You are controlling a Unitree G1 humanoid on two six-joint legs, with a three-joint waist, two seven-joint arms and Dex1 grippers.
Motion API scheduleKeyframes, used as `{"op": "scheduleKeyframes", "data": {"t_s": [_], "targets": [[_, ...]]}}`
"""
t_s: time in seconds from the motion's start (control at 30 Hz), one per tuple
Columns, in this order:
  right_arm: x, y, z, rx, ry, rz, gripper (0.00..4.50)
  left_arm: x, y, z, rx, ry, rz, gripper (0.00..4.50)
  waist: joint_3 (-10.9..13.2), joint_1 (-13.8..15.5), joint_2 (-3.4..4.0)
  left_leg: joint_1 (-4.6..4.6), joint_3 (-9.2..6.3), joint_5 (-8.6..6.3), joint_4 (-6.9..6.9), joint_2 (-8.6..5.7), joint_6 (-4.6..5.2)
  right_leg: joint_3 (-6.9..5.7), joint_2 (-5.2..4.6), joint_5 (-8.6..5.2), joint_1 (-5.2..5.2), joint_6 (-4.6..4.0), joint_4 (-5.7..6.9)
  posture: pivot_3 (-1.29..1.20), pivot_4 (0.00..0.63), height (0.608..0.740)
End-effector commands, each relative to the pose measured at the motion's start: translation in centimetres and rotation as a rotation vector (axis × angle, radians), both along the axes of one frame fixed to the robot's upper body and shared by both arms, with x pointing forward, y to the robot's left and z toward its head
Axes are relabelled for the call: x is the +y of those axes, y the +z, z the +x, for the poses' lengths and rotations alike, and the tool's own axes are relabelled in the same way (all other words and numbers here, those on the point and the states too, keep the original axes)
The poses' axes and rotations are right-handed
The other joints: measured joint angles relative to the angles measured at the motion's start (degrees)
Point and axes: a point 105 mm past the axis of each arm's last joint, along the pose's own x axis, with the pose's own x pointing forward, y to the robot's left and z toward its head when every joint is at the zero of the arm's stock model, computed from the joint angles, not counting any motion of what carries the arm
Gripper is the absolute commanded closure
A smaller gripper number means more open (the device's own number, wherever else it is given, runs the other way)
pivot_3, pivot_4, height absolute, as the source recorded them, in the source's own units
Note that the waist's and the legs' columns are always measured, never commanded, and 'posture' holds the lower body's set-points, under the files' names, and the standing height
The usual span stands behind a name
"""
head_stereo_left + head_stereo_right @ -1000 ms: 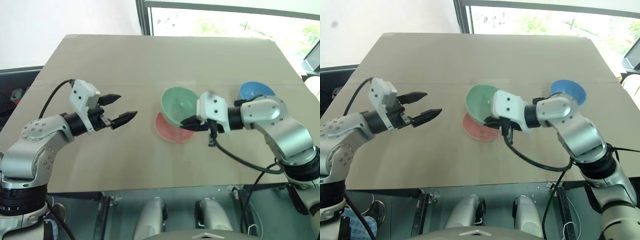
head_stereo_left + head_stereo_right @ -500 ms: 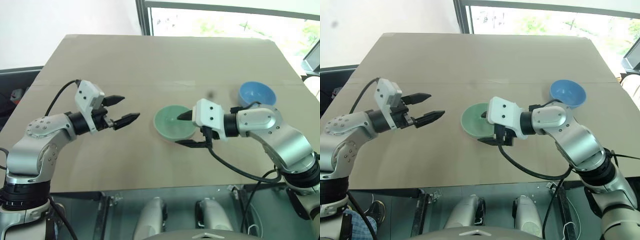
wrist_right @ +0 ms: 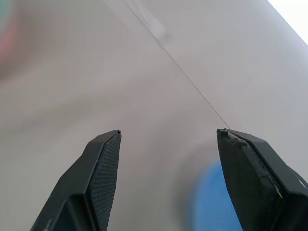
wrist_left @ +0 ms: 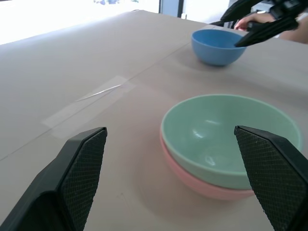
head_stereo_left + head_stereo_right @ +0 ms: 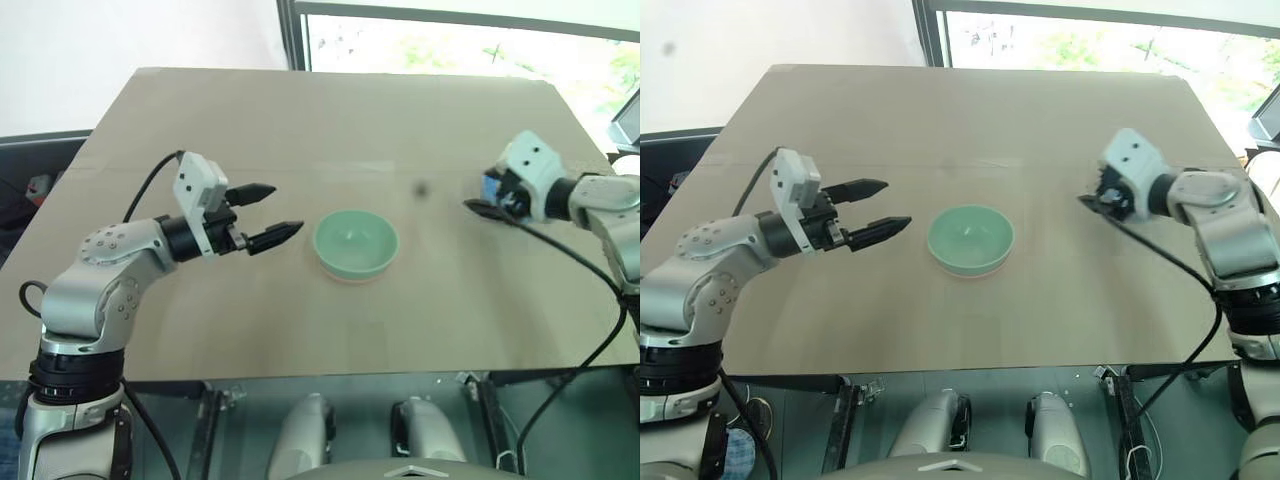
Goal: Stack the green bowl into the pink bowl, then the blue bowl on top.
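First stacking step judged done: the small pale mint-green plastic bowl (image 5: 355, 243) is nested in the salmon-pink plastic bowl (image 4: 202, 185) mid-desk. Second step in hand — the right end effector (image 3: 166, 180) is held with fingers apart, empty, just beside the sky-blue plastic bowl (image 4: 217, 46) near the desk's right edge. Next: closing on its rim. The left end effector (image 5: 268, 213) hangs open beside the stack.

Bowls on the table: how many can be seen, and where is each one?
3. The green bowl sits nested in the pink bowl near the middle of the table. The blue bowl stands apart, farther toward the robot's right, next to the right hand.
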Motion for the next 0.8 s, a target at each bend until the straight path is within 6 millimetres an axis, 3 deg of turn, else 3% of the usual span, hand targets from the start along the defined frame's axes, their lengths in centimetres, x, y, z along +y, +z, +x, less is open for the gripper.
{"op": "scheduleKeyframes", "data": {"t_s": [0.03,0.2,0.4,0.8], "targets": [[-2.6,0.3,1.5,-0.049,-0.070,-0.013,1.17,-0.9,1.0,-0.4,-0.044,-0.040,0.002,0.00,0.01,-0.20,0.01,0.01,0.01,0.00,-0.01,0.02,0.00,0.02,0.00,0.00,0.00,0.00,0.00,0.00,0.150,0.740],[-3.5,-3.3,3.2,0.038,-0.122,0.024,1.17,-0.9,0.9,-0.2,-0.047,-0.035,0.003,0.00,0.00,-0.90,0.01,0.04,0.05,0.00,0.00,0.09,0.00,0.06,0.00,0.00,0.03,0.01,0.00,0.00,0.150,0.740],[-3.0,-4.4,4.4,0.048,-0.122,0.036,1.17,-0.5,0.9,-0.4,-0.053,-0.015,0.015,0.00,0.03,-1.05,0.06,0.04,0.06,0.01,-0.03,0.15,-0.01,0.08,0.00,0.00,0.02,0.01,0.01,0.00,0.150,0.740],[-1.9,2.0,5.2,-0.110,-0.085,0.142,1.17,0.2,0.8,-0.5,-0.050,0.009,0.020,0.00,0.05,-0.96,0.09,0.03,0.02,0.01,-0.03,0.16,-0.02,0.03,-0.01,0.01,0.03,0.01,0.00,0.00,0.150,0.740]]}}
